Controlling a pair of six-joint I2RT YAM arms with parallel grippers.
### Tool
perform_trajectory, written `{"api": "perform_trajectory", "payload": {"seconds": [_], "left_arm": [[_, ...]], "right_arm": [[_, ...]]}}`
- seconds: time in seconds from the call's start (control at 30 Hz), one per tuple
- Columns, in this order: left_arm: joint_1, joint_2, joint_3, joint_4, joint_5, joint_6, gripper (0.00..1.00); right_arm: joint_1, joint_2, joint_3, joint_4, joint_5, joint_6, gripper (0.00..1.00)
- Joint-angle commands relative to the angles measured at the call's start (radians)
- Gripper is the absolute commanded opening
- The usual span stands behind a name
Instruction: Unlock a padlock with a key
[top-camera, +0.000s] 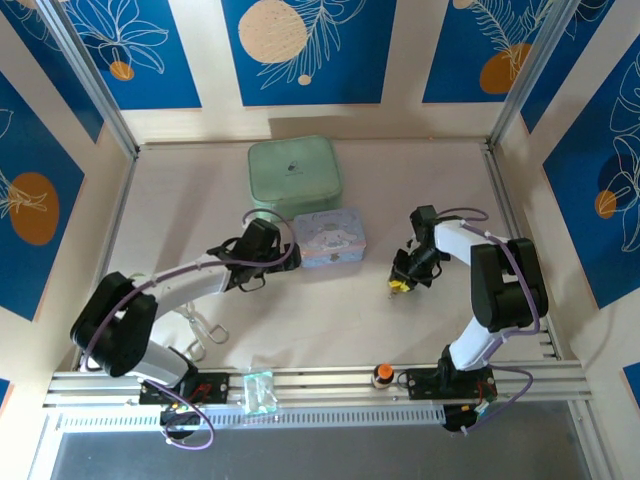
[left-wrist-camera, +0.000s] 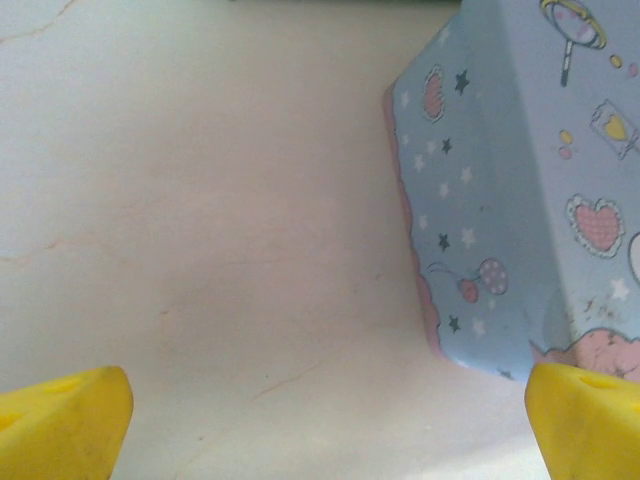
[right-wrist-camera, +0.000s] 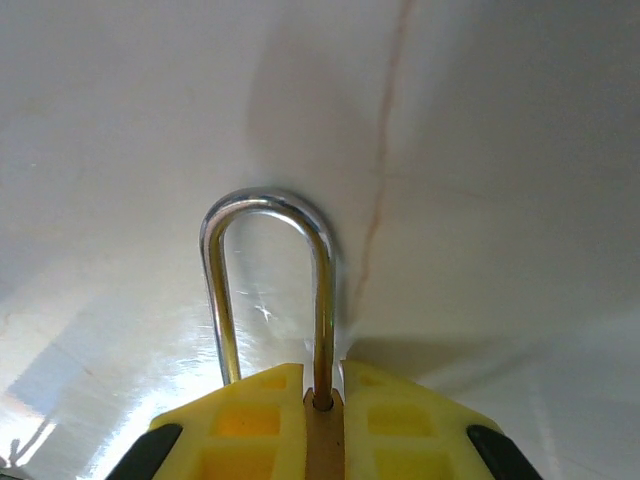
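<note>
Overhead cam gives the layout: the right hand (top-camera: 400, 284) is tipped down over the desk (top-camera: 330, 320), off to the right of the blue tin (top-camera: 330, 238), and you can barely make out anything between its tips from up there. The right wrist cam is where the padlock (right-wrist-camera: 323, 435) actually shows. The yellow fingers (right-wrist-camera: 250, 415) are clenched on the narrow brass body, one on each side. The lock's long axis runs straight out along the fingers, with the silver loop pointing away from the wrist toward the desk. One leg of the loop goes into the brass, and the other leg's end slips behind a finger, so I can't tell if it's latched.

The left hand (left-wrist-camera: 320, 425) is spread wide and grasping nothing, with just bare desk between its tips and a corner of the tin right beside one tip. From above it sits just left of the tin, with a green case (top-camera: 294, 173) behind.
</note>
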Motion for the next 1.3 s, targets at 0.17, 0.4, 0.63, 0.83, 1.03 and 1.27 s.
{"api": "perform_trajectory", "payload": {"seconds": [0.17,0.4,0.63,0.83,1.03,1.27], "left_arm": [[0.026,-0.076,-0.023,-0.049,0.009,0.034,1.00],[0.032,-0.092,-0.039,-0.057,0.008,0.035,1.00],[0.038,-0.116,-0.049,-0.063,-0.001,0.029,1.00],[0.045,-0.139,-0.048,-0.081,-0.011,0.031,1.00],[0.050,-0.159,-0.062,-0.088,-0.011,0.020,1.00],[0.049,-0.165,-0.092,-0.074,0.000,-0.005,1.00]], "right_arm": [[-0.018,-0.014,0.043,-0.123,0.133,-0.102,0.04],[-0.029,-0.010,0.050,-0.129,0.186,-0.104,0.20],[-0.033,-0.059,0.044,-0.121,0.219,-0.087,0.38],[-0.026,-0.089,0.050,-0.149,0.272,-0.083,0.38],[-0.020,-0.134,0.015,-0.145,0.281,-0.054,0.38],[0.006,-0.161,0.001,-0.151,0.266,-0.045,0.36]]}}
